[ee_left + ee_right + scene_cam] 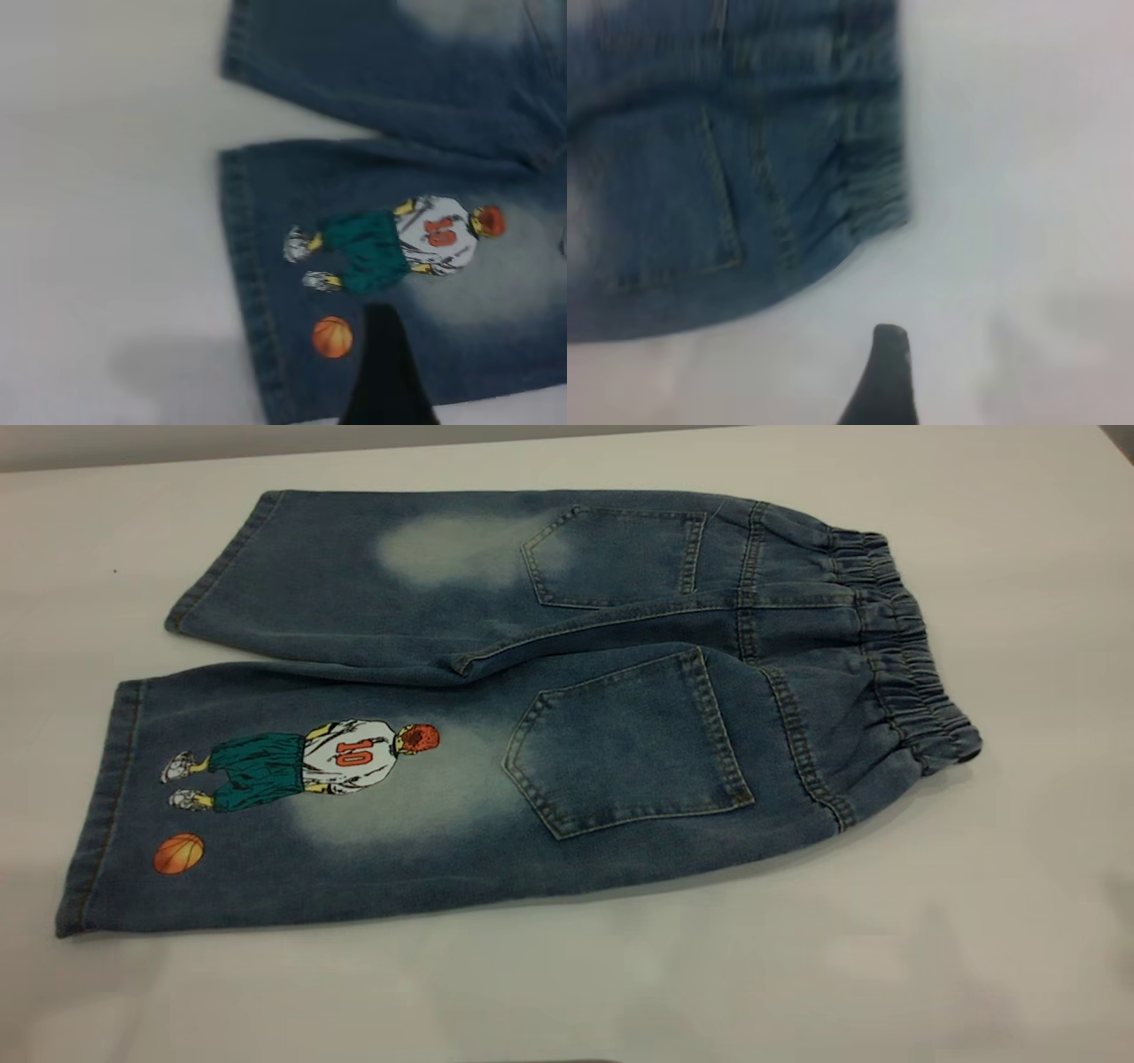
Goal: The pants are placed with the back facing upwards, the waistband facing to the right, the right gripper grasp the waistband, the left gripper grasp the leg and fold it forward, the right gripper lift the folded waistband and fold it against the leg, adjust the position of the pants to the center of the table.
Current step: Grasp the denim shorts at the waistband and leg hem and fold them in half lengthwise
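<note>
Nothing is folded yet — the pants lie flat, back side up, on the surface. All the folds are still to do. The leg with the cartoon player lies at 8 o'clock, under the left gripper, not touching. The waistband is at 3 o'clock. The right gripper hangs over bare surface near it. Both hold nothing — I cannot tell how wide their fingers are.

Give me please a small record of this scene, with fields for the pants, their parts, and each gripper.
pants: flat on the table, back side up, not folded
waistband: at the right end, not gripped
leg: printed one, nearer the camera, not gripped
left gripper: above the printed leg near the orange ball
right gripper: over bare table, beside the waistband corner
</note>
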